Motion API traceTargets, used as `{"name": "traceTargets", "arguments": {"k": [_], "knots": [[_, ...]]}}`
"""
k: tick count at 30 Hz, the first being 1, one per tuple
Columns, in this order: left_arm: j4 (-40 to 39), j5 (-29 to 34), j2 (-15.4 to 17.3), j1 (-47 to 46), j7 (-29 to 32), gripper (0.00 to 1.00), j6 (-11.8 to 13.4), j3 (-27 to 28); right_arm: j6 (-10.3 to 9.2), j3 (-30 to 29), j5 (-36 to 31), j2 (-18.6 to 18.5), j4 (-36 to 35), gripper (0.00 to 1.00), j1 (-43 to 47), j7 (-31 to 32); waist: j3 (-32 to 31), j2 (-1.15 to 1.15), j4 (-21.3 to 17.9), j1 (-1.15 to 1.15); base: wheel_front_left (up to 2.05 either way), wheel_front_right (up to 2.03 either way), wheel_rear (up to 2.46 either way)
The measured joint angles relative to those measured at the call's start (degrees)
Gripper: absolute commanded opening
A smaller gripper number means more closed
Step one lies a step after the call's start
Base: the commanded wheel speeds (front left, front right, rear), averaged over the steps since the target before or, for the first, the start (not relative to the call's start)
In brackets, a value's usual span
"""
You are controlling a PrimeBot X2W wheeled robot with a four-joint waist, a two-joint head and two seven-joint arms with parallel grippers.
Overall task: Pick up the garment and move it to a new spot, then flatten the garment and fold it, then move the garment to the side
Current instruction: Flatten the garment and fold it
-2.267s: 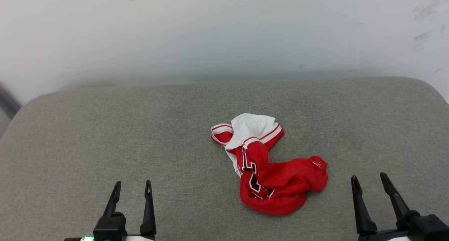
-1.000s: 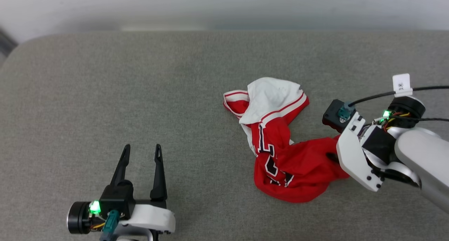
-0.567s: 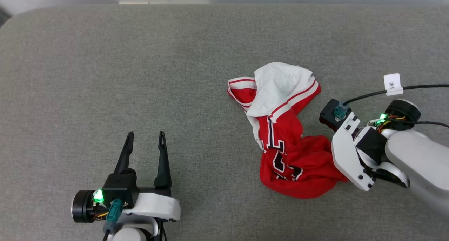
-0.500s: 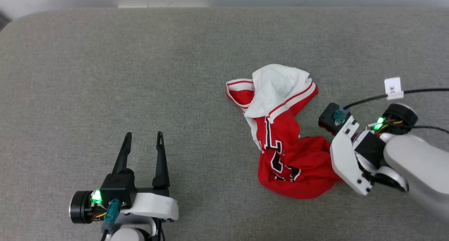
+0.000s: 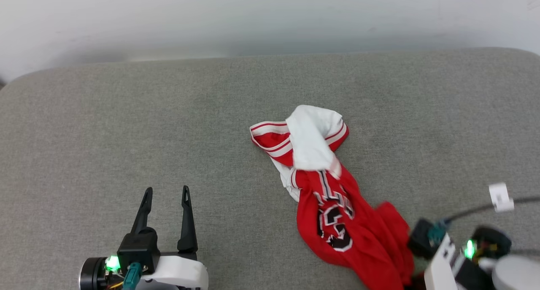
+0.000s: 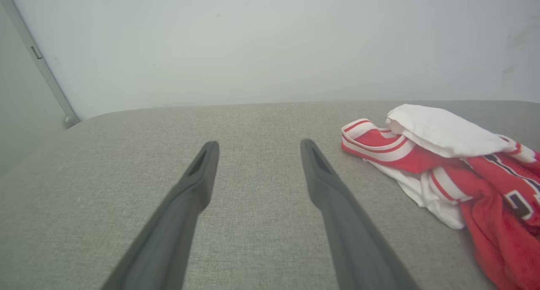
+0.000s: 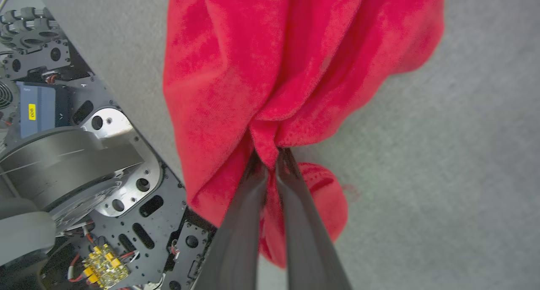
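Note:
The garment (image 5: 333, 205), a red jersey with white sleeves and black lettering, lies stretched in a diagonal strip across the grey cushion. Its white sleeve end (image 5: 312, 138) is farthest from me, and its red hem runs to the lower right. In the right wrist view my right gripper (image 7: 268, 155) is shut on a bunched fold of the red cloth (image 7: 274, 70), near the cushion's front edge. The right wrist (image 5: 443, 252) shows at the bottom right, with its fingers hidden behind cloth. My left gripper (image 5: 166, 191) stands open and empty at the lower left, left of the garment (image 6: 443, 155).
The grey cushioned surface (image 5: 126, 112) stretches wide on all sides of the garment, with a white wall (image 5: 253, 20) behind it. My own base with dark plates and wiring (image 7: 84, 155) sits just below the cushion's front edge. A door frame (image 6: 38, 58) stands far left.
The right gripper has closed on the red hem and pulled it toward the near edge, drawing the crumpled jersey out long. The camera view has shifted. The left gripper stays open.

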Motion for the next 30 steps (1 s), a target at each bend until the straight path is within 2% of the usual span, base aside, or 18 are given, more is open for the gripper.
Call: {"name": "traceTargets", "arguments": {"k": [4,8,9,10,13,16,21,24,27,30], "knots": [[-0.23,0.19,0.00,0.70,0.00,1.00,-0.04,0.26,0.00,-0.65,3.42,-1.54,-0.63,0.00,8.94,-2.66,-0.71,0.00,-0.26,0.00,0.00,0.00,0.00],[-0.27,0.42,0.01,1.06,0.00,1.00,-0.11,0.68,0.00,-3.64,3.67,-0.56,2.80,0.00,15.22,-6.14,-0.77,0.00,-0.38,0.00,0.00,0.00,0.00],[-0.27,0.42,0.00,1.19,0.00,1.00,-0.11,0.75,0.01,-4.77,3.01,0.02,3.69,0.31,16.12,-7.33,-0.82,0.00,-0.45,0.00,0.00,0.00,0.00],[-0.25,0.44,0.00,1.40,0.00,1.00,-0.11,0.78,0.03,-6.00,2.35,0.65,4.35,1.00,16.86,-8.29,-0.95,0.00,-0.52,0.00,0.00,0.00,0.00],[-0.13,0.48,0.00,2.45,0.00,1.00,-0.10,0.98,0.02,-10.72,1.10,1.82,4.55,1.00,18.16,-11.05,-1.66,0.00,-0.93,0.00,0.00,0.00,0.00],[0.05,0.51,0.00,3.14,0.00,1.00,-0.10,1.07,0.01,-16.17,-1.38,0.66,2.44,1.00,18.19,-11.80,-2.49,0.00,-1.36,0.00,0.00,0.00,0.00],[-0.01,0.66,0.00,3.28,0.00,1.00,-0.10,0.99,0.00,-27.32,-5.17,-2.59,-4.28,1.00,17.13,-10.58,-3.05,0.00,-1.62,0.00,0.00,0.00,0.00],[-0.33,0.66,0.00,3.19,0.00,1.00,-0.03,0.81,0.01,-32.44,-7.06,-2.45,-8.59,1.00,13.95,-7.93,-2.49,0.00,-1.47,0.00,0.00,0.00,0.00],[-0.52,0.66,0.00,2.53,0.00,1.00,-0.03,0.34,0.00,-33.86,-10.10,-1.62,-11.61,1.00,8.52,-3.64,-1.57,0.00,-1.08,0.00,0.00,0.00,0.00],[-0.60,0.67,-0.02,1.48,0.00,1.00,-0.03,-0.27,0.02,-31.41,-10.44,0.76,-13.14,1.00,2.40,1.69,-0.41,0.00,-0.55,0.00,0.00,0.00,0.00]]}}
